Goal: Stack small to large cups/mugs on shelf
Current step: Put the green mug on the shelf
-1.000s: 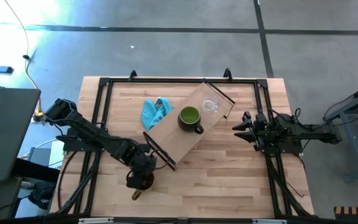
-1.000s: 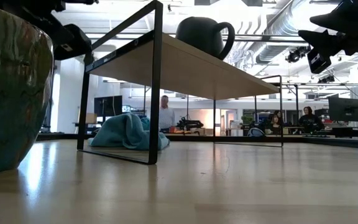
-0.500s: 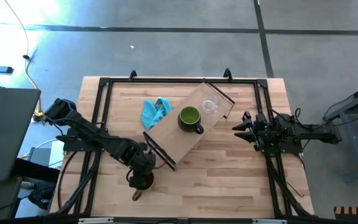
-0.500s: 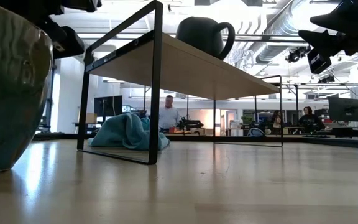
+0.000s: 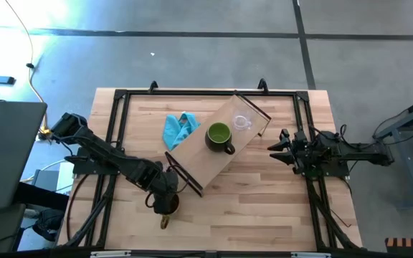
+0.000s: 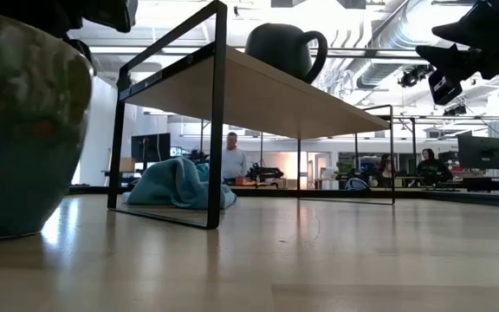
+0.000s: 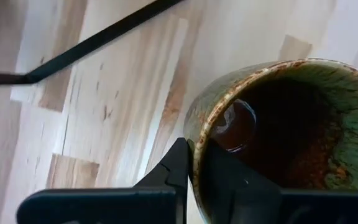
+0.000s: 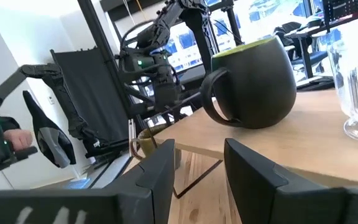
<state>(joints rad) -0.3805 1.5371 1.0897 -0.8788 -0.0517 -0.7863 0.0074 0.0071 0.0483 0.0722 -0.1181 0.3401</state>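
The brown mug (image 5: 169,206) stands with its base on the table near the front left, its handle (image 5: 163,223) pointing toward the near edge. My left gripper (image 5: 165,192) is above it, pointing down and shut on it. The shelf (image 5: 206,161) lies slantwise at the table's middle. On it stand the green mug (image 5: 219,136) and, farther back, the clear glass cup (image 5: 242,122). My right gripper (image 5: 272,147) hangs open to the right of the shelf, level with its top, touching nothing. My left gripper pinches the brown mug's rim (image 7: 197,127) with one finger (image 7: 225,177) inside the mug and the other finger (image 7: 173,171) outside its wall. The fingers come from above, pointing steeply down. The mug's base (image 6: 7,232) rests on the table.
A blue cloth (image 5: 179,129) lies on the table behind the shelf's left part. Black rails (image 5: 117,136) frame the tabletop. Bare wood stretches along the near edge (image 5: 264,215). People show in the room beyond the table.
My left gripper has rolled about its own pointing line above the brown mug and has taken hold of its rim. The mug has shifted slightly on the table, its handle swinging a little toward the right.
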